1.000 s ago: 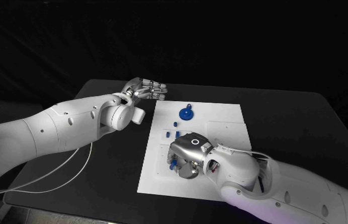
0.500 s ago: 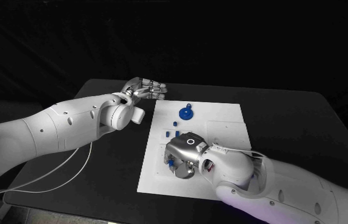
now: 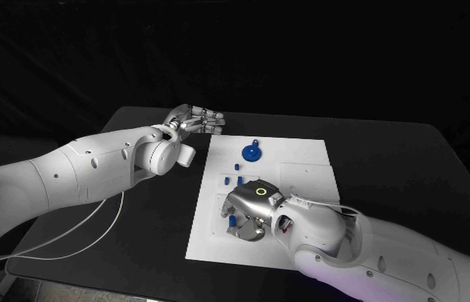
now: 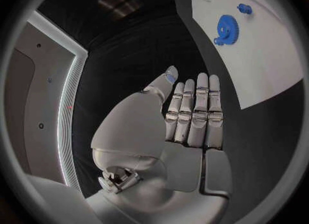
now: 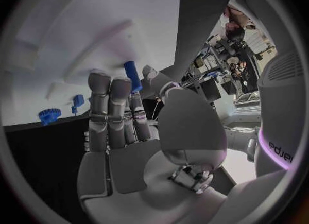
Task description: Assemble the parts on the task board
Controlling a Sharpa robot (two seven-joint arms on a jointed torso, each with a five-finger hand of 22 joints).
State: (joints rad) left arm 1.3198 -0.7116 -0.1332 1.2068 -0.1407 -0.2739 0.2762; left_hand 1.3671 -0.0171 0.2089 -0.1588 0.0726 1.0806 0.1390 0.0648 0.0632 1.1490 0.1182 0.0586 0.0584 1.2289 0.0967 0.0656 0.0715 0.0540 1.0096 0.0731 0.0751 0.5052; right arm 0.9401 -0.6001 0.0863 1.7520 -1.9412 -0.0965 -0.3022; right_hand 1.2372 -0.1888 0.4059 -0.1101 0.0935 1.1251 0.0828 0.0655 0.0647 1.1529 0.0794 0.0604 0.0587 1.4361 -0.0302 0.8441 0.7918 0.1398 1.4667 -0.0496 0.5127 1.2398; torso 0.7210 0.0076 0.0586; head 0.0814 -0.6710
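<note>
Right silver hand (image 3: 250, 214) sits low over the near-left part of the flat white rectangular task board (image 3: 303, 173), its fingers curled downward onto the plate. From the right wrist view, a small blue cylindrical peg (image 5: 132, 76) rises just past the fingertips (image 5: 110, 87) and seems to stand free between a finger and the thumb, though any contact is hard to make out. Left silver hand (image 3: 199, 121) hovers above the black table (image 3: 392, 153) just off the board's far-left corner, fingers straight and close together, holding nothing; the left wrist view shows the flat palm with bare tabletop beyond it. On the far half of the board lies a round blue toothed gear (image 3: 252, 153), well apart from both hands. Between the gear and the right hand, a few short blue pegs (image 3: 233, 179) stand near the board's left edge. More small blue pieces (image 3: 232, 216) show right beside the right hand's fingers, partly hidden by them.
</note>
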